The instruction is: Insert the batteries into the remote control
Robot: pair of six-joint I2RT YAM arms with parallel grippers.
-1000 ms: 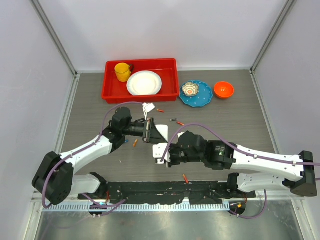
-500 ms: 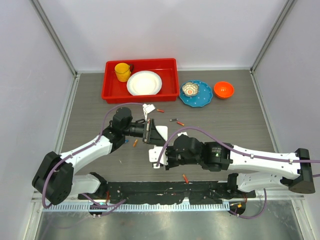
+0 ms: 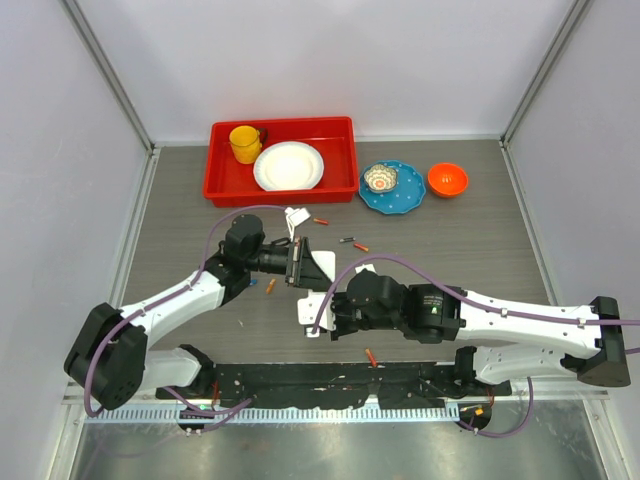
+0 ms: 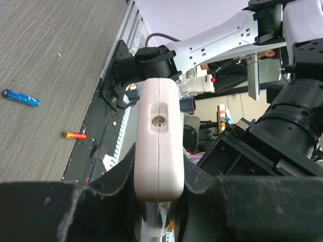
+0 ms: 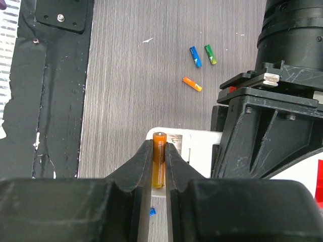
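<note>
Status, big to small. The grey wood-grain surface (image 3: 450, 260) carries everything; the red plastic tray (image 3: 340, 160) at 12 o'clock plays no part here.

The left pincer (image 4: 159, 174) is pressed together on the small flat white remote control (image 4: 158, 126), gripping it around the middle, with one end pointing to 6 o'clock, toward the arm bases. The right pincer (image 5: 159, 148) is pinching a slim orange battery (image 5: 159, 162) lengthwise between its fingers. From the right wrist the battery's tip sits right over the remote's 6 o'clock end. We can't tell whether the two touch, nor whether the battery bay is open. No view shows a cell seated in the handset.

Our read: remote in hand, first battery in hand and lined up, insertion not yet done. So loading is at its start, nothing confirmed in.

Loose on the surface:
- A blue battery (image 5: 195, 56), a green battery (image 5: 210, 54) and a short orange battery (image 5: 192, 83) are clustered at 10 o'clock of the right pincer.
- A red battery (image 3: 321, 221), a dark battery (image 3: 346, 240) and a second orange battery (image 3: 361, 246) are strung out at 12 to 1 o'clock of the left pincer.
- One orange-red battery (image 3: 371, 355) lies at 6 o'clock, by the black base rail (image 3: 300, 380).

We can't see how many cells the remote takes, so we can't say how many of these are needed.
</note>
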